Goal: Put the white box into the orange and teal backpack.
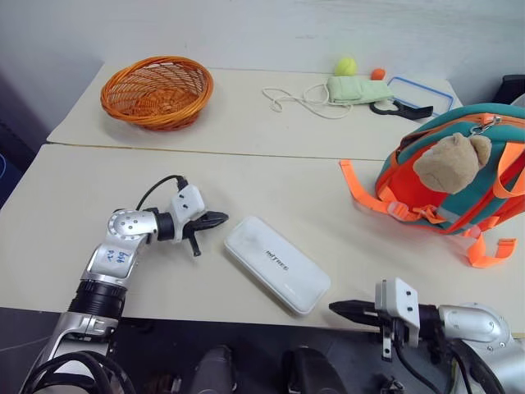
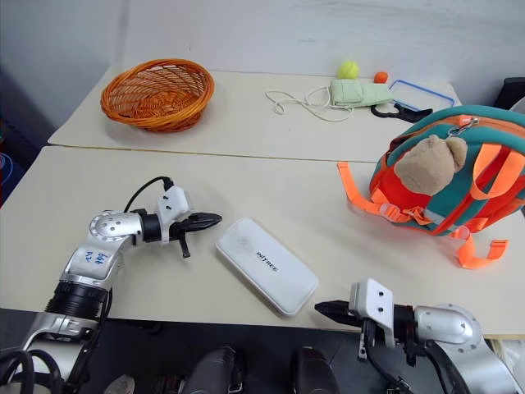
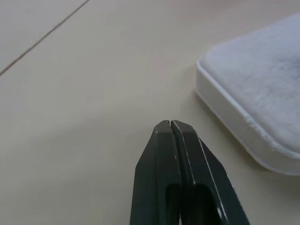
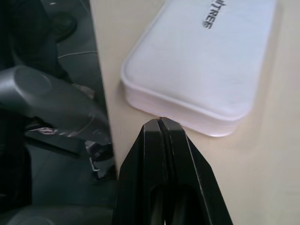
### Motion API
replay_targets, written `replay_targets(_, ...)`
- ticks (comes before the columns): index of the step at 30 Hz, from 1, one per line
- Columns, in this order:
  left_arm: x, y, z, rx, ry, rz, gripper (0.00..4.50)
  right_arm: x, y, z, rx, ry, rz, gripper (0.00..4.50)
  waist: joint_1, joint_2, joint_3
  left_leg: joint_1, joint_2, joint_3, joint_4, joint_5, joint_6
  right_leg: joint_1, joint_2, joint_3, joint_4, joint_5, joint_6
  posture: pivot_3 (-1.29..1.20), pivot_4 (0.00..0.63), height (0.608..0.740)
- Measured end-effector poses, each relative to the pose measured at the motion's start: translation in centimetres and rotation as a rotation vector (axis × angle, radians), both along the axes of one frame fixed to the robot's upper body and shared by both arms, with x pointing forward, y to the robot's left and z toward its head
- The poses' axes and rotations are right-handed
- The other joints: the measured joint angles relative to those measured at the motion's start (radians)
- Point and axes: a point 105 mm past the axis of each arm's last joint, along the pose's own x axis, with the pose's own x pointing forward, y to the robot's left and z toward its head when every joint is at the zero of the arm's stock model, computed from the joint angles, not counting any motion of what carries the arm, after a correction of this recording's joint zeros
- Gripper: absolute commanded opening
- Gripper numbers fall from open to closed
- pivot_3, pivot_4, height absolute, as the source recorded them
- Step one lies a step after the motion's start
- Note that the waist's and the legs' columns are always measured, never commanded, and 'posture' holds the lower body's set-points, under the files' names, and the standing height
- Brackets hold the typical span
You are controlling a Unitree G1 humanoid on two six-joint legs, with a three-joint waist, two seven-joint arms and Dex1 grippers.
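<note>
box (image 1: 276,264) between hands, backpack (image 1: 459,176) right

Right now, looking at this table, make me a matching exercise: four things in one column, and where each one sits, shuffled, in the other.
1. white box
2. orange and teal backpack
3. wicker basket
4. left gripper

A. far table, left
B. shut, beside the box's left end
C. near table's right side, bear charm on front
D. flat between both grippers

Pairs: 1-D, 2-C, 3-A, 4-B
</note>
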Motion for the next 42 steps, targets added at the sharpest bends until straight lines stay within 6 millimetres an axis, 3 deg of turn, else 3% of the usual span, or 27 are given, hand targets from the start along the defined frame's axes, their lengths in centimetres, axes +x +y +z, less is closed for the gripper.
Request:
replay_targets(6, -0.7, -1.7, 0.0, -0.064, 0.018, -0.05, 0.03, 1.3, 0.4, 0.1, 0.011, -0.014, 0.006, 0.0, 0.001, 0.0, 0.0, 0.0, 0.0, -0.001, 0.0, 0.0, 0.0, 0.0, 0.0, 0.0, 0.0, 0.0, 0.0, 0.0, 0.15, 0.74)
replay_targets(16, -3.4, -0.1, -1.5, -0.069, 0.071, 0.018, 0.03, 1.9, 0.2, 0.2, 0.014, 0.017, 0.003, 0.0, -0.001, 0.0, 0.0, 0.001, 0.001, -0.001, 0.001, -0.001, 0.0, 0.002, -0.001, 0.0, 0.0, 0.0, 0.0, 0.0, 0.15, 0.74)
replay_targets(22, -4.2, -0.1, -2.1, -0.072, 0.084, 0.036, 0.03, 3.0, -2.3, 1.5, 0.026, 0.017, -0.071, 0.0, 0.001, 0.0, 0.0, 0.001, 0.0, -0.001, 0.0, -0.001, 0.001, 0.002, -0.001, -0.001, -0.001, 0.0, 0.0, 0.0, 0.15, 0.74)
replay_targets(27, -4.6, 0.0, -2.6, -0.071, 0.102, 0.052, 0.03, 1.6, -3.8, 0.6, -0.043, 0.092, -0.058, 0.0, 0.002, 0.0, 0.0, 0.001, 0.0, -0.002, 0.0, -0.002, 0.002, 0.003, -0.001, -0.001, -0.002, 0.0, 0.0, 0.0, 0.15, 0.74)
replay_targets(32, -4.4, -0.1, -2.5, -0.068, 0.096, 0.049, 0.03, 0.5, -2.8, -1.3, -0.048, 0.19, -0.016, 0.0, -0.001, 0.0, 0.0, 0.001, 0.0, -0.002, 0.0, -0.002, 0.002, 0.003, -0.001, -0.001, -0.002, 0.0, 0.0, 0.0, 0.15, 0.74)
replay_targets(37, -4.3, -0.3, -2.2, -0.067, 0.086, 0.042, 0.03, 2.0, -0.6, -0.8, 0.006, 0.13, -0.001, 0.0, -0.001, 0.001, 0.0, 0.001, 0.0, -0.002, 0.0, -0.002, 0.002, 0.003, -0.001, -0.001, -0.002, 0.0, 0.0, 0.0, 0.15, 0.74)
replay_targets(42, -4.2, 0.5, -2.3, -0.065, 0.097, 0.086, 0.03, 3.6, -0.3, -0.3, 0.0, 0.09, -0.015, 0.0, -0.001, 0.001, 0.0, 0.001, 0.0, -0.002, 0.0, -0.002, 0.002, 0.003, -0.001, -0.001, -0.002, 0.0, 0.0, 0.0, 0.15, 0.74)
